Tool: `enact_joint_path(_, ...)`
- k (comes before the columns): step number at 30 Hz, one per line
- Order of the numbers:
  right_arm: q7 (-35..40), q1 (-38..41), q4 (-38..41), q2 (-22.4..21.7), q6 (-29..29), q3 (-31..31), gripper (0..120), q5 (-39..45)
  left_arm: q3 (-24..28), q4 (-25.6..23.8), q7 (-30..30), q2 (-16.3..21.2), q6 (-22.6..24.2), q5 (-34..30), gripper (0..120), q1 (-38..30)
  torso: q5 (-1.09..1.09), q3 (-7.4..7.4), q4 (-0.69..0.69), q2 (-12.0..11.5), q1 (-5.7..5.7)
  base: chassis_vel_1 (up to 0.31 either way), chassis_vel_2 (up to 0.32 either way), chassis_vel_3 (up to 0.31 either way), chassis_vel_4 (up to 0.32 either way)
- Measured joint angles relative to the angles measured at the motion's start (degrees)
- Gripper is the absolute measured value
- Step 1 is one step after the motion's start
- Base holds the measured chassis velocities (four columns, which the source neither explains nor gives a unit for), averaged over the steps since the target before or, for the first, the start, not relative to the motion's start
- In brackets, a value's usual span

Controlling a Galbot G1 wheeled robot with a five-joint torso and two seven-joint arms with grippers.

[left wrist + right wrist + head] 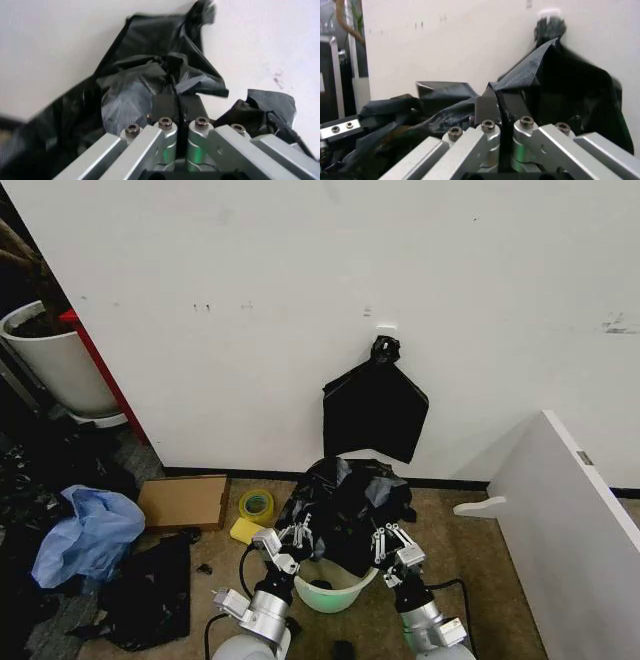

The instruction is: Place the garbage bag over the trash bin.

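**Bag held over the bin, by a white wall**

I am in a corner with a big white wall [300, 300] and a brown floor [470, 560]. There is no worktop here; everything sits on the floor.

My left jaws [298, 532] are pressed shut on a fold of the garbage bag [345, 505]. My right jaws [388, 540] are pressed shut on another fold of the same bag. In my wrist views the thin black plastic is squeezed flat between the dark pads of each one.

The bag hangs between my two arms and bulges up and away from me, toward the wall. The trash bin [335, 592] is just below and a little nearer to me than the bag. I can see only the near part of its rim; the bag hides the rest. Both arms are about the same way from the bin, one on each side. I think the bag has to come down and toward me so its mouth goes over that rim.

The bag is thin, shiny, black and full of wrinkles. It looks soft and floppy, so it may slip or fold. The bin is round, smooth and pale, with a hard rim.

Another black bag [375, 408], flat and knotted on top, hangs on the wall behind.
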Motion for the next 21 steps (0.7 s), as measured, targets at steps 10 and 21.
enact_joint_path(10,-2.4,-1.0,2.0,0.0,0.5,2.3,0,1.3,-0.8,0.5,2.0,0.0,-1.1,-1.6,0,-1.5,0.0,0.0,0.0,0.0,0.0,0.0,0.0,0.0,0.0)
enact_joint_path(21,-2.2,-0.9,-0.8,1.5,0.2,1.5,0,0.5,1.3,4.5,1.7,-1.4,-1.5,-0.9,0,-1.0,0.01,0.0,0.0,0.0,0.0,0.0,0.0,0.0,0.0)
